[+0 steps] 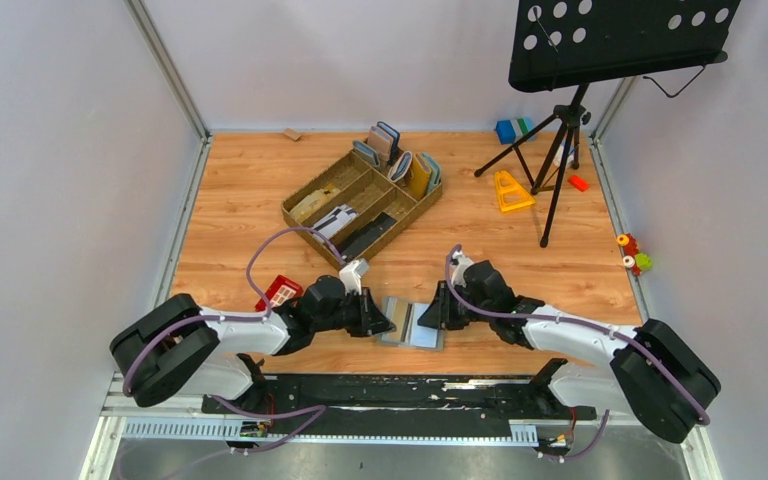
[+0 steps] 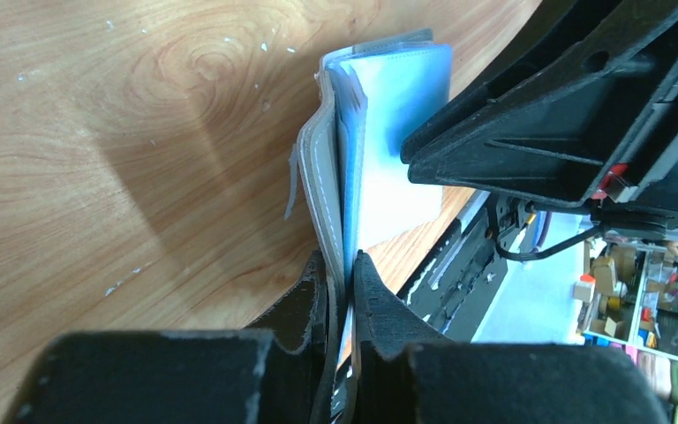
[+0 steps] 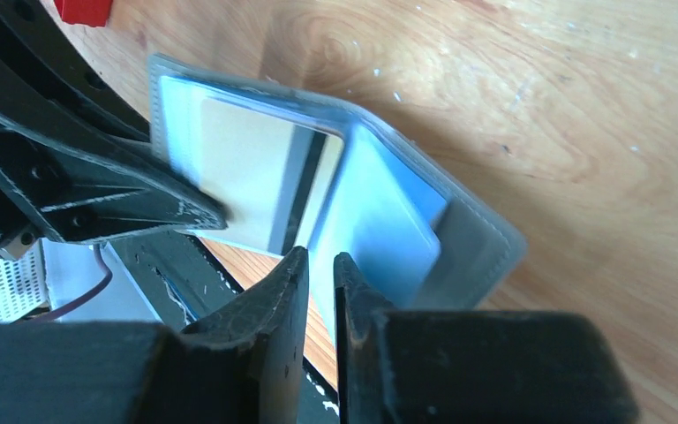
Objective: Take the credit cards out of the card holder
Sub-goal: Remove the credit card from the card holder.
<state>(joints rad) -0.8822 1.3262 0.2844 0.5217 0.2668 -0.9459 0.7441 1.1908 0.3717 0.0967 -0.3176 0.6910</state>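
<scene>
- Lying open near the table's (image 1: 240,220) front edge, the card holder (image 1: 412,328) sits between the left gripper (image 1: 380,322) and the right gripper (image 1: 430,318).
- Left wrist: fingers (image 2: 307,305) pinch its grey cover, nearly together.
- Right wrist: fingers (image 3: 278,296) stand a slit apart at a blue leaf's edge; whether they grip it, I cannot tell.

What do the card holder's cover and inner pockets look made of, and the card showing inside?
Card holder cover: matte grey with a stitched edge, probably faux leather.
Inner pockets: glossy, see-through bluish film, likely soft plastic.
Card: flat, shiny beige with a dark stripe, apparently plastic.
</scene>
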